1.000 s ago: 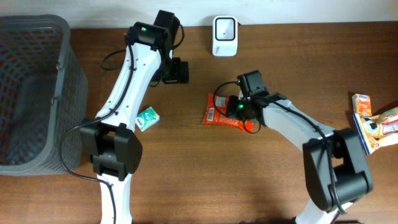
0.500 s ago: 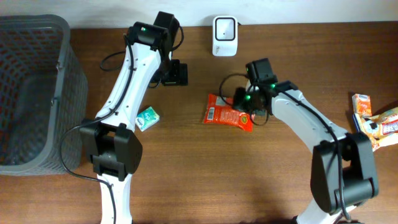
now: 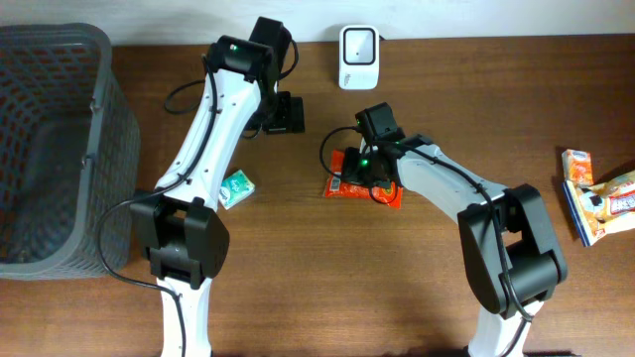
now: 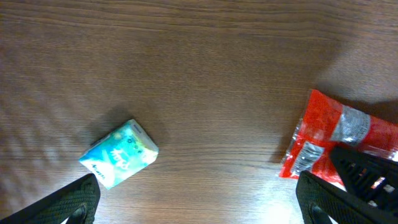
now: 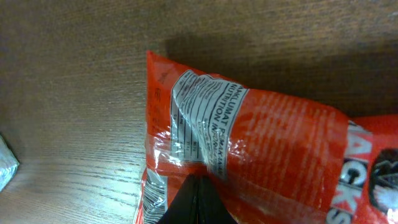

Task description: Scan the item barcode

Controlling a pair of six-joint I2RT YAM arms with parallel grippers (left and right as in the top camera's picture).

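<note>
Red snack packet [image 3: 385, 193] lies flat on the table [image 3: 397, 288], near the white scanner [image 3: 357, 57] but not touching it. Our left gripper [image 4: 199, 208] hangs wide open, holding nothing. Our right gripper [image 5: 198, 199] has its fingers together on the packet's film; we cannot tell whether they pinch it. We should grip an edge firmly, lift, and face the white printed panel [image 5: 199, 127] squarely to the scanner.

- The surface [image 3: 327, 278] is showing matt brown wood grain.
- The red snack bag [image 5: 261, 143] is gleaming as glossy, crinkled plastic film.
- The teal packet [image 4: 119, 154] is looking smooth and shiny.
- The basket [image 3: 119, 129] is showing grey plastic mesh.
</note>
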